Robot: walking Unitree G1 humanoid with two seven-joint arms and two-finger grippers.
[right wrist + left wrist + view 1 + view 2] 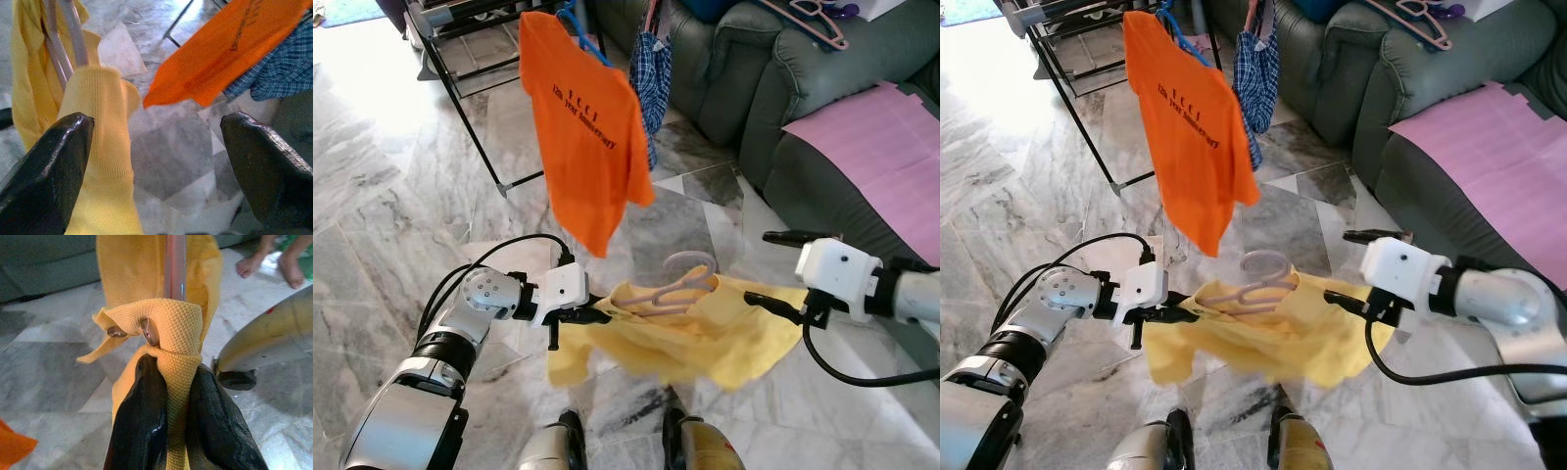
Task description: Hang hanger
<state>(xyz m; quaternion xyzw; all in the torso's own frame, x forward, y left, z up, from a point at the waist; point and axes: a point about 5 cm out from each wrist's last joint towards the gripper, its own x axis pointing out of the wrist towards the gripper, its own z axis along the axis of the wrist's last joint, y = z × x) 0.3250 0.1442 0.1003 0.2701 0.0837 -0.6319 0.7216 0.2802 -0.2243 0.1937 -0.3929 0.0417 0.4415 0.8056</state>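
The left silver arm is holding a yellow shirt (705,338) above a grey marble floor (372,225), with a dark green sofa (773,88) running along the robot's right and a pink sheet (881,147) lying on its seat. Ahead, a black drying rack (460,59) is carrying an orange T-shirt (587,137) on a blue hanger (585,34), and a blue checked garment (651,73) is hanging just beside it. Inside the yellow shirt, a pale pink hanger (677,286) is lying with its hook poking up through the collar, low in front of the robot and well below the rack. At one end, the left gripper (597,315) is pinching a fold of yellow cloth, its fingers (146,431) clamped tight together just below the hanger's end. At the opposite edge, the right gripper (773,274) is standing with its fingers (44,161) spread wide, one of them lying against the yellow fabric.
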